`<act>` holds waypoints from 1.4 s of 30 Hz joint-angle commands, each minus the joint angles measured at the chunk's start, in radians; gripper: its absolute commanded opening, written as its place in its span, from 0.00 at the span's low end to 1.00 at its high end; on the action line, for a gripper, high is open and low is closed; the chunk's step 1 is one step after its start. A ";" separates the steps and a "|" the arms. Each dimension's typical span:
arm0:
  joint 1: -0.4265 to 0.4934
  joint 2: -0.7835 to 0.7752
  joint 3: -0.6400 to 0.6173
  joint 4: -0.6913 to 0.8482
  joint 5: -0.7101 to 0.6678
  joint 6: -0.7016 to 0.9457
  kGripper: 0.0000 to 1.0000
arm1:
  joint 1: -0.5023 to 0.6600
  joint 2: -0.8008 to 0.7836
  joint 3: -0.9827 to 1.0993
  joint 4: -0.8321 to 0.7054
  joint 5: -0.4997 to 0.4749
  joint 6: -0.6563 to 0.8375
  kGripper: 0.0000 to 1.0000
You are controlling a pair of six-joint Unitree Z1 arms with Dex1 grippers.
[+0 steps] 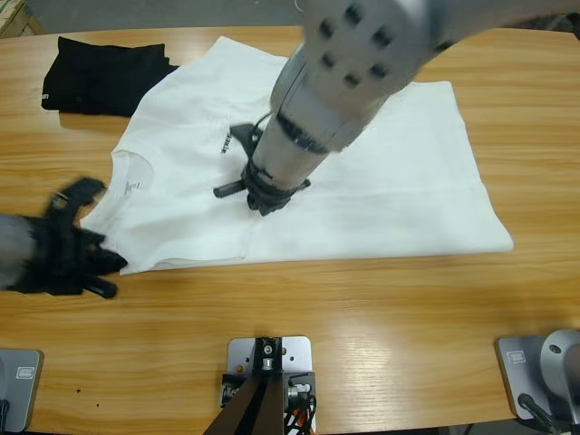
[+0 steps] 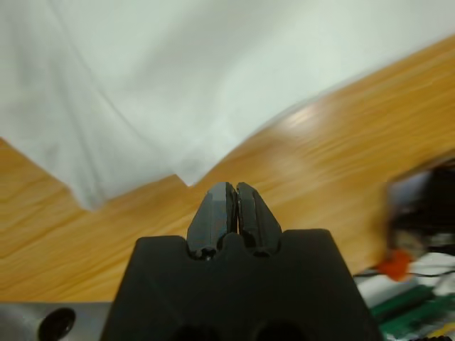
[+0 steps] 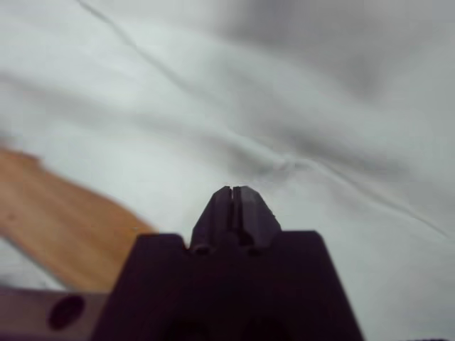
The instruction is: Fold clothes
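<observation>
The white T-shirt (image 1: 362,181) lay spread out on the desk (image 1: 362,317), partly folded. The left claw (image 2: 237,206) was pinched tight with nothing in it, just off the shirt's edge. The right claw (image 3: 234,206) was pinched tight too, empty, down over the shirt's middle. If that claw dragged across the cloth, it could bunch up and spoil the fold. A small black print sat on the chest, too small to read. A black folded garment (image 1: 104,74) lay beside the shirt.
</observation>
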 commanded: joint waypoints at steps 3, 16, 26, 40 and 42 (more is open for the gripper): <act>0.052 0.216 -0.050 -0.112 0.015 -0.123 0.00 | -0.066 -0.314 0.213 0.113 -0.213 0.065 0.06; 0.169 0.123 0.005 -0.128 0.061 -0.111 0.00 | 0.008 -0.198 0.305 -0.270 0.057 0.090 0.00; 0.228 0.233 0.019 -0.192 0.059 -0.080 0.00 | 0.083 -0.035 0.290 -0.372 0.093 0.129 0.00; 0.280 0.378 0.012 -0.303 -0.014 -0.048 0.00 | 0.102 0.029 0.286 -0.395 0.100 0.154 0.00; 0.280 0.399 0.005 -0.313 -0.016 -0.045 0.00 | 0.105 0.033 0.288 -0.392 0.100 0.157 0.00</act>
